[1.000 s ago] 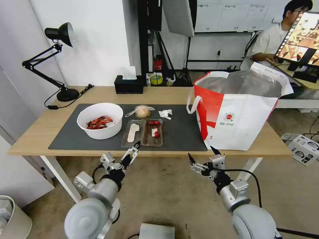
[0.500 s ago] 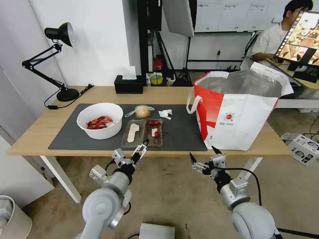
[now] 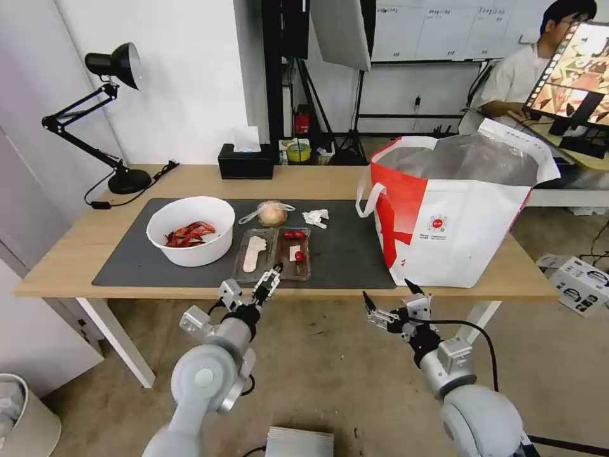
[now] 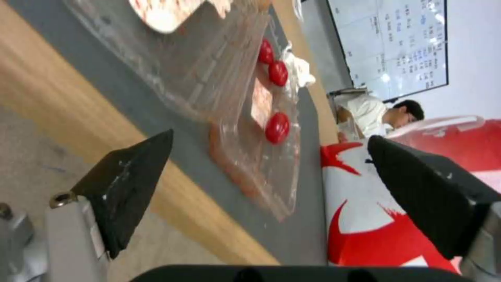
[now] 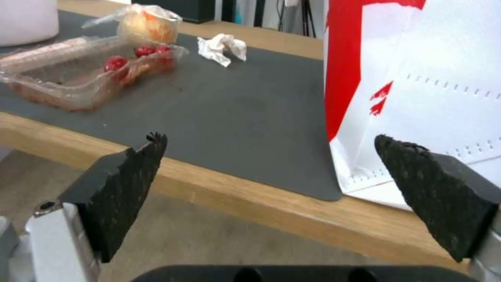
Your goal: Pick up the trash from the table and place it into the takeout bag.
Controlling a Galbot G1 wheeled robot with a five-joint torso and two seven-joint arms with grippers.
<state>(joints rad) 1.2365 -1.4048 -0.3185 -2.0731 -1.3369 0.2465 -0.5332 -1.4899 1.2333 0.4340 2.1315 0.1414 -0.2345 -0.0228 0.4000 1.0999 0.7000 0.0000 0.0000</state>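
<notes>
On the table's (image 3: 317,181) dark mat (image 3: 346,254) stand a white bowl (image 3: 190,230) of red shells, a clear clamshell tray (image 3: 273,254) with red bits, a small bag with a beige lump (image 3: 271,214) and a crumpled tissue (image 3: 316,218). The white-and-red takeout bag (image 3: 457,216) stands open at the right end. My left gripper (image 3: 269,279) is open at the table's front edge, just short of the tray (image 4: 229,98). My right gripper (image 3: 388,303) hangs open below the front edge, facing the mat (image 5: 235,109) and the takeout bag (image 5: 433,78).
A black desk lamp (image 3: 114,95) stands at the back left and a black tissue box (image 3: 246,162) at the back middle. A white bin (image 3: 25,419) sits on the floor at the left. A white box (image 3: 580,285) lies on the floor at the right.
My left gripper has come down and shifted right, reaching the tray's front edge. The right gripper has barely moved.
</notes>
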